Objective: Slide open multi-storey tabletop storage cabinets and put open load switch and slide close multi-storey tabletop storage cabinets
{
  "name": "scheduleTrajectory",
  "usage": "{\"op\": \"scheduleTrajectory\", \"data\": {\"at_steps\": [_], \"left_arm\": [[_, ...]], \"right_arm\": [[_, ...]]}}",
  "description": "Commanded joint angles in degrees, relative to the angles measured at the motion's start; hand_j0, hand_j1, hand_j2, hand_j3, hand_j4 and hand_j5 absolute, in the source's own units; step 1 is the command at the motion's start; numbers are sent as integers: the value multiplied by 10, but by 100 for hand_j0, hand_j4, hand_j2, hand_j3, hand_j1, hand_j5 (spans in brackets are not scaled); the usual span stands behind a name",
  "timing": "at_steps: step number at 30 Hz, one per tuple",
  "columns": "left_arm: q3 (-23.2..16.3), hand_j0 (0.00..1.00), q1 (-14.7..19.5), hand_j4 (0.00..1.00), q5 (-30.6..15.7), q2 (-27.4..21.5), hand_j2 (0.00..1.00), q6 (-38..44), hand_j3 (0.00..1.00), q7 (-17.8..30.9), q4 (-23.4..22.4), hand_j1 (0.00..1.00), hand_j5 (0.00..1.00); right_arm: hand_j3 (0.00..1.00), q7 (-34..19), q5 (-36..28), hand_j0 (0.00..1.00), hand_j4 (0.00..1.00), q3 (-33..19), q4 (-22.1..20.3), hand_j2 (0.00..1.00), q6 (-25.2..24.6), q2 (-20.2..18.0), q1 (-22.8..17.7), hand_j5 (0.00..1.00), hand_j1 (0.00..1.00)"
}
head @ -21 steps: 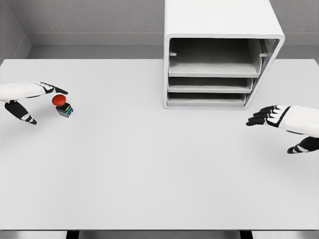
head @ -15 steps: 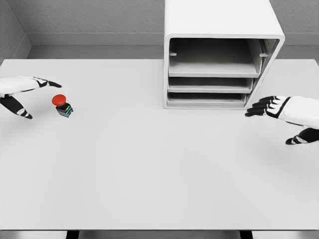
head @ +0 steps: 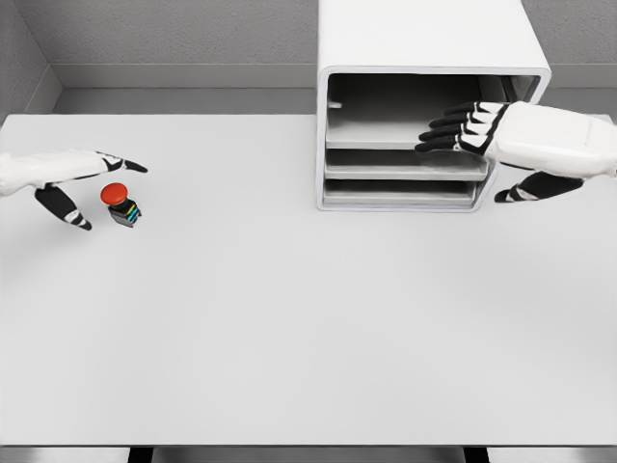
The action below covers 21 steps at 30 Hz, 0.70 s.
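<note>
Left hand (head: 72, 178) sits at the far left of the white table (head: 289, 328), arm coming in from the left edge. Fingers spread wide and holding nothing: index (head: 125, 163) stretched out to the right, thumb (head: 66, 207) angled down and apart from it. The load switch (head: 120, 204) stands on the table just beside that hand, in the gap below the index and right of the thumb; whether it touches any finger cannot be told. Red mushroom button on top, small dark body with a bit of blue below, upright.

Middle of the table is plain white surface.

Right of centre at the back edge stands the storage cabinet (head: 424, 39), white shell, front open toward us, three grey tray levels stacked inside. The top level (head: 386, 130) is the tallest bay; the two lower ones are thin slots.

Right hand (head: 472, 127) is raised in front of the cabinet's upper right, arm entering from the right edge. Fingers extended flat and close together, pointing left, black fingertips (head: 434, 137) over the front lip of the top level; contact with the lip cannot be told. Thumb (head: 521, 191) hangs lower, apart, near the cabinet's right wall. It holds nothing.

Switch and cabinet are well apart.
</note>
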State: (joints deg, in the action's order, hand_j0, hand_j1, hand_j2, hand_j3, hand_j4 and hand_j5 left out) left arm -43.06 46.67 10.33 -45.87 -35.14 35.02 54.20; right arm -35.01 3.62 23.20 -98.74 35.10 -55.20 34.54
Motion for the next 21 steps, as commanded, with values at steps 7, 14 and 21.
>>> {"op": "scheduleTrajectory", "data": {"at_steps": [7,14,21], "left_arm": [[0,93,-2,93,14,16,93,1,93,0,-1,93,93],[-1,75,-3,75,21,19,75,1,75,0,0,75,75],[-1,71,-3,71,29,21,71,1,71,0,3,71,71]], "right_arm": [[100,0,12,100,100,78,58,100,-1,55,43,100,100],[100,0,16,100,100,124,111,100,-1,79,79,100,100],[100,0,15,100,100,128,158,100,-1,87,86,100,100]]}}
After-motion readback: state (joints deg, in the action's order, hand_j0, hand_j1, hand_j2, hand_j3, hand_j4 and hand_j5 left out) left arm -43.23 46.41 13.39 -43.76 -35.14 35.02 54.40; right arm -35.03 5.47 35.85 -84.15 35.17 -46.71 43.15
